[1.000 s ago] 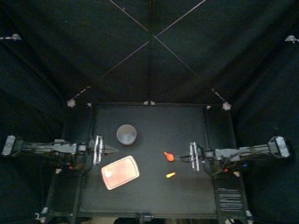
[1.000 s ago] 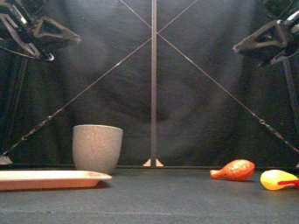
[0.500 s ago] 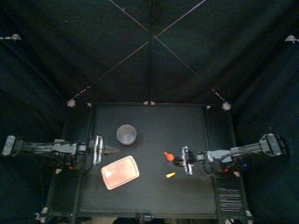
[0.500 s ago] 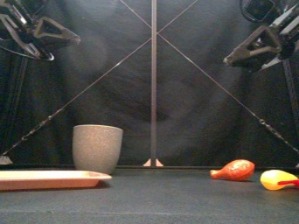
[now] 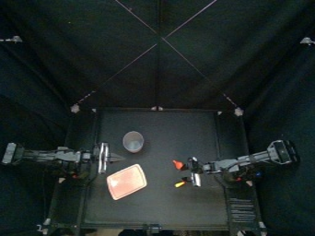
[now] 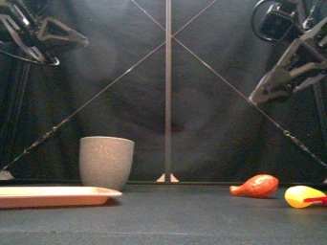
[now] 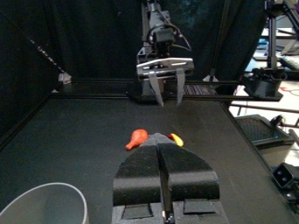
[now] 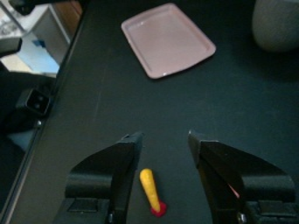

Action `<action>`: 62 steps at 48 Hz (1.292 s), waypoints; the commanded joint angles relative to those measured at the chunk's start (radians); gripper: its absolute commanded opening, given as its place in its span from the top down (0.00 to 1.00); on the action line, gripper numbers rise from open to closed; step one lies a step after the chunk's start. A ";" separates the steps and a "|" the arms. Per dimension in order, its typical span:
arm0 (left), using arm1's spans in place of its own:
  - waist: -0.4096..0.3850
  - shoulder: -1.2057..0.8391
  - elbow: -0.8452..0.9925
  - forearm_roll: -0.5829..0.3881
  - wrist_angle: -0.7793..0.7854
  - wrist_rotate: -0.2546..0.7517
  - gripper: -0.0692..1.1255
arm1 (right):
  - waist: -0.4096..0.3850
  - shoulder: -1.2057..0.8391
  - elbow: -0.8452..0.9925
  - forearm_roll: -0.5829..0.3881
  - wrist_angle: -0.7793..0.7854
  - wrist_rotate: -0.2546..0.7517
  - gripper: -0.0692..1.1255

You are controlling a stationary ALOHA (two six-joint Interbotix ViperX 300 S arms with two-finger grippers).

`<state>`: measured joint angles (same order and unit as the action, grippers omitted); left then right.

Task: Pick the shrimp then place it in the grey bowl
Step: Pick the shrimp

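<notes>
Lowered and swung forward since a second ago, the right gripper [image 8: 162, 137] is now seen over the right half of the table [image 5: 160, 124]. Its jaws are spread wide and nothing is held between them. The shrimp [image 6: 258, 185], yellow with a red tail, lies untouched on the table right of centre, where it lay before. It is well apart from the grey bowl [image 6: 106, 161], which stands upright at the back left. A red-orange toy lies near the shrimp, toward the back, with a gap between them.

From the right wrist camera the shrimp is shown on the table between the open jaws, with the pink tray [image 8: 170, 39] and the bowl beyond. From the left wrist camera the shrimp and the red-orange toy are shown side by side beneath the right gripper's hanging jaws. The height of both arms above the table is shown only in the front view.

The left gripper [image 7: 165, 149] is held at the table's left, jaws pressed together and empty.
</notes>
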<state>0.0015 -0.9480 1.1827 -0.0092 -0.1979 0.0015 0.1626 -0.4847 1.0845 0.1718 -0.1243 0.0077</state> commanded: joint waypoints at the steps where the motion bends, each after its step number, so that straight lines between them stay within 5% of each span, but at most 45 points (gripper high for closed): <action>1: 0.003 0.005 -0.020 0.002 -0.021 0.002 0.83 | 0.020 0.034 -0.037 0.008 0.044 0.000 0.24; 20: 0.005 0.005 -0.012 0.002 -0.026 0.002 0.83 | 0.040 0.276 -0.144 0.029 0.276 0.012 0.24; 42: 0.005 0.005 -0.003 -0.003 -0.026 0.000 0.83 | 0.054 0.417 -0.204 -0.025 0.325 0.012 0.26; 62: 0.005 0.005 0.003 -0.002 -0.026 0.000 0.83 | 0.049 0.439 -0.209 -0.025 0.350 0.014 0.52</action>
<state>0.0046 -0.9480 1.1996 -0.0107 -0.2148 0.0015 0.2132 -0.0353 0.8928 0.1473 0.2255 0.0199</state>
